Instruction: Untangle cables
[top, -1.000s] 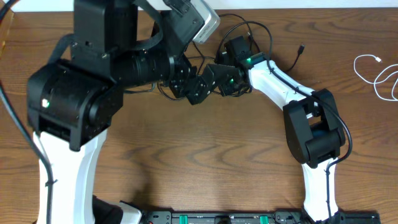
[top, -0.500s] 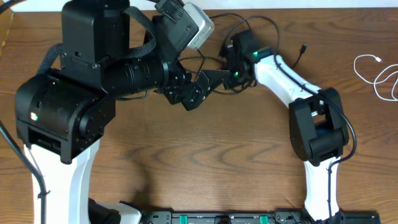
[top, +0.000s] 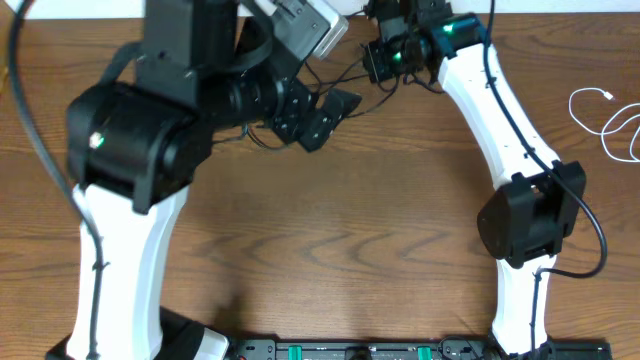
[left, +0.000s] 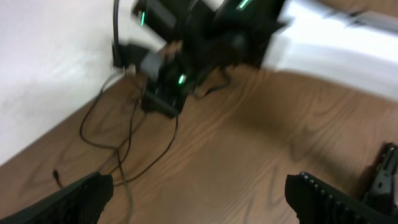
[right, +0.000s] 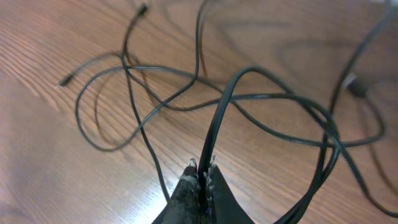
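**Right wrist view.** The right pincer (right: 200, 168) has its two tips pressed together, clamped on a black strand (right: 215, 127) that rises straight out from between them. Ahead of the tips this strand bends off to the right and joins the other black cables (right: 328, 127). These lie in loose, crossing loops on the wooden table (right: 50, 162), spreading ahead of the pincer and to both of its sides. One wide loop lies ahead and to the left, and a small plug end (right: 64, 81) lies just outside it.

**Left wrist view.** The left pincer (left: 200, 182) has its fingers (left: 84, 198) spread wide apart, with only bare table between them. Thin black loops lie ahead and to its left, near the pale wall (left: 43, 68). The other arm's head shows beyond them, blurred.

**Overhead view.** The two pincers are near each other at the far edge of the table, with black strands running between and around them. The white cable (top: 573, 102) lies in loops at the table's right edge, well apart from both pincers and touched by neither.
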